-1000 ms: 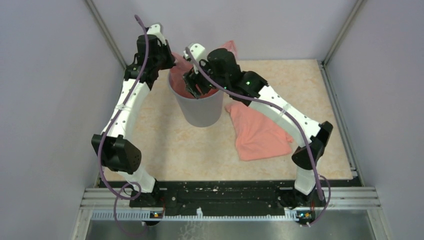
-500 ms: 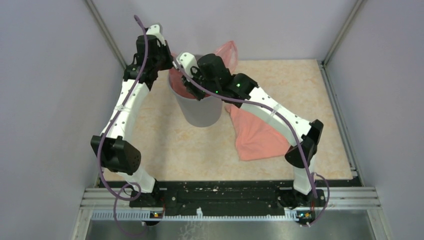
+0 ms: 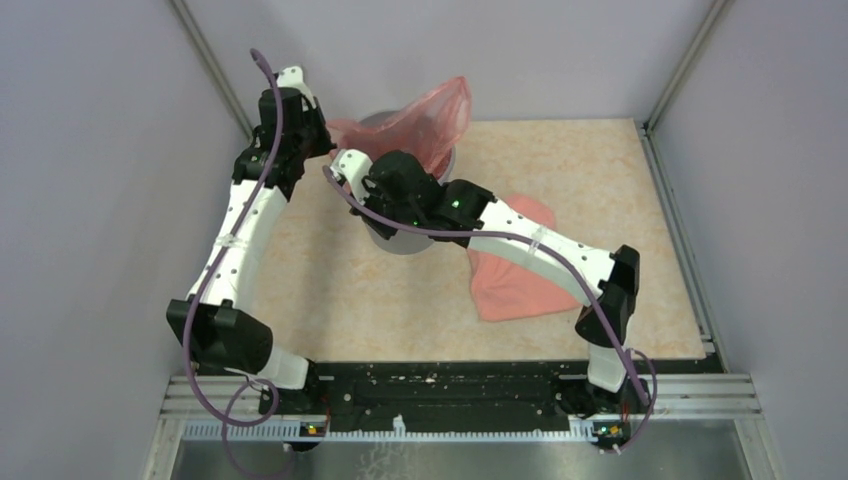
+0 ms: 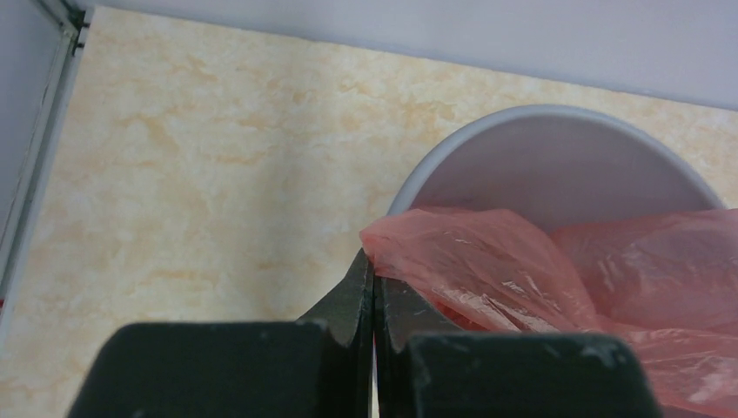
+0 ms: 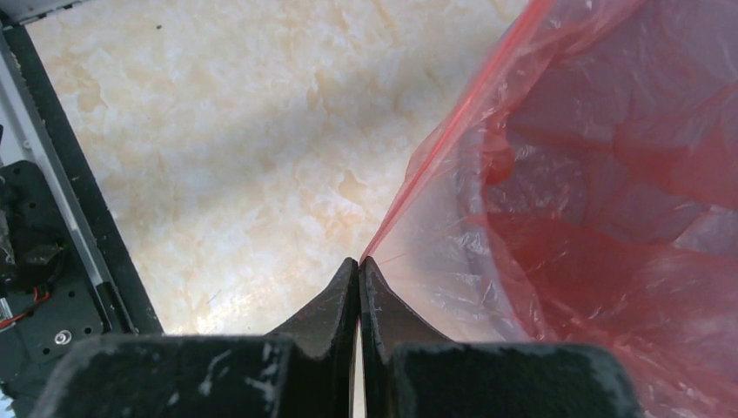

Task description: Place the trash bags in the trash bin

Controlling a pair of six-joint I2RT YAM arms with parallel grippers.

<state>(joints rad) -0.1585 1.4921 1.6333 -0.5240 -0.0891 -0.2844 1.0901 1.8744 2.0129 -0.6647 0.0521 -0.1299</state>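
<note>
Trash bags first: I count one. One salmon-pink bag [image 3: 425, 112] sits in the mouth of the grey trash bin [image 3: 398, 241]; a pink cloth [image 3: 515, 285] lies flat on the table [image 3: 330, 290] at about four o'clock from the bin, touching nothing that grips. There is one bin and two arms.

What changed in the last second is the right gripper [image 5: 358, 266]. It stood open over the bin's mouth; now its jaws are clenched on the bag's thin rim, and it has drawn back toward seven o'clock of the bin. The left gripper [image 4: 372, 272] is pinched shut on the opposite stretch of rim at about ten o'clock and has shifted slightly outward. Between them the film is pulled taut, and the far side has risen into a peak at twelve to one o'clock.

I read this as spreading the bag's mouth so it can seat over the bin's edge. The bag is partly in.
</note>
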